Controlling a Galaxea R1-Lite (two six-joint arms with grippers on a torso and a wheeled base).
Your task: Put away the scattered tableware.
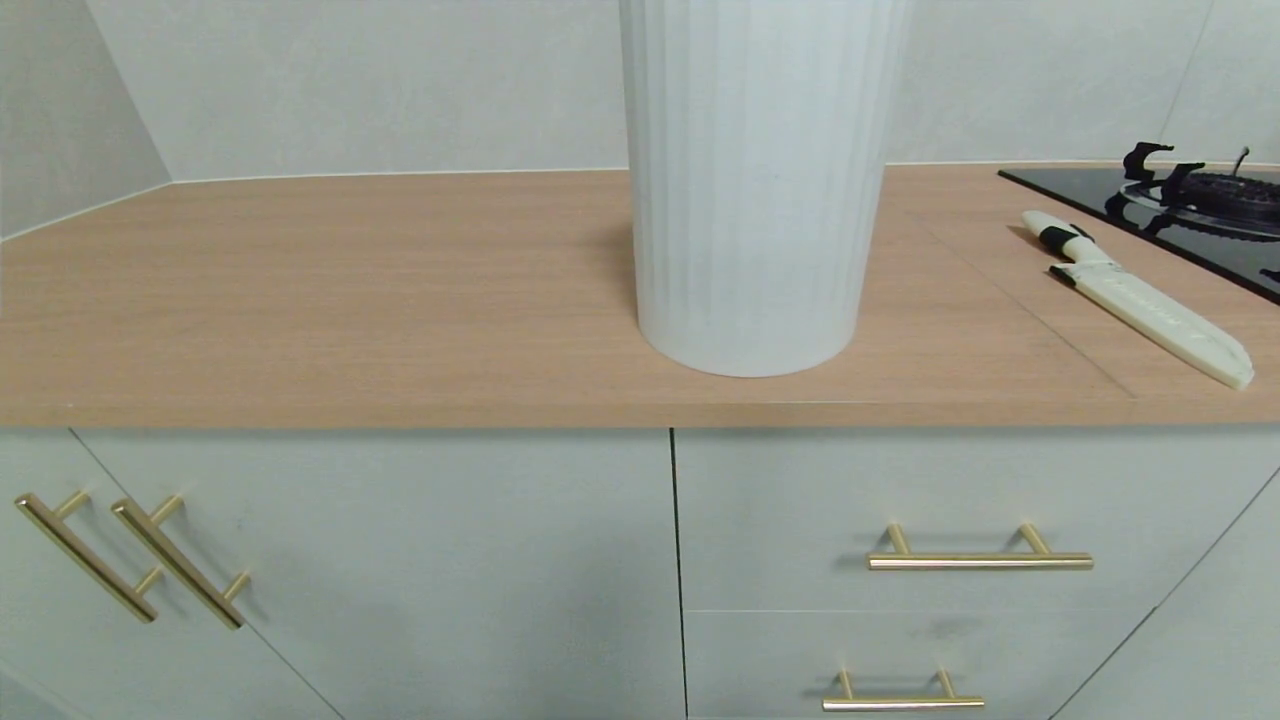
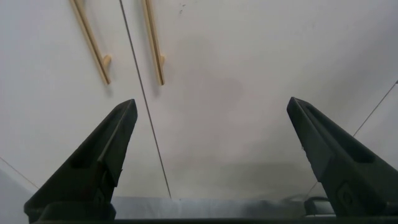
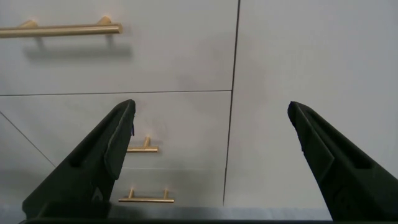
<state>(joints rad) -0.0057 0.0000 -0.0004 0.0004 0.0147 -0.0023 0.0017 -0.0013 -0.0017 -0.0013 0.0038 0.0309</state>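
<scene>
A knife (image 1: 1140, 300) is lying flat on the bench (image 1: 300, 300) at the right of the head view. Its white handle with a black band is pointing toward the upper left, and its pale blade is running down toward the lower right, the tip ending near the bench's front edge. The handle end is sitting just beside the black hob (image 1: 1160, 225) that is taking up the upper right corner, where a dark burner grate (image 1: 1215, 188) is standing.

A tall white ribbed container (image 1: 755, 200) is standing upright at the centre of the frame, its top running out past the upper edge. It is resting close to the bench's front edge, well apart from the knife. A thin seam in the wood is running diagonally between the two.

Under the bench, pale grey cabinet fronts are filling the lower part of the frame. At the lower right, two drawers are carrying horizontal gold handles, an upper one (image 1: 980, 560) and a lower one (image 1: 903, 702). At the lower left, two long gold bars (image 1: 85, 555) (image 1: 180, 562) are sitting side by side.

The left pincer (image 2: 211, 102) is spread wide, its dark fingers (image 2: 93, 168) standing far apart, and it is facing a cabinet front where two gold bars are flanking a door seam (image 2: 146, 106). The right pincer (image 3: 210, 104) is spread just as wide and is facing drawer fronts, with a long gold handle (image 3: 62, 29) and two short ones (image 3: 142, 148) (image 3: 147, 199) showing beyond it.
</scene>
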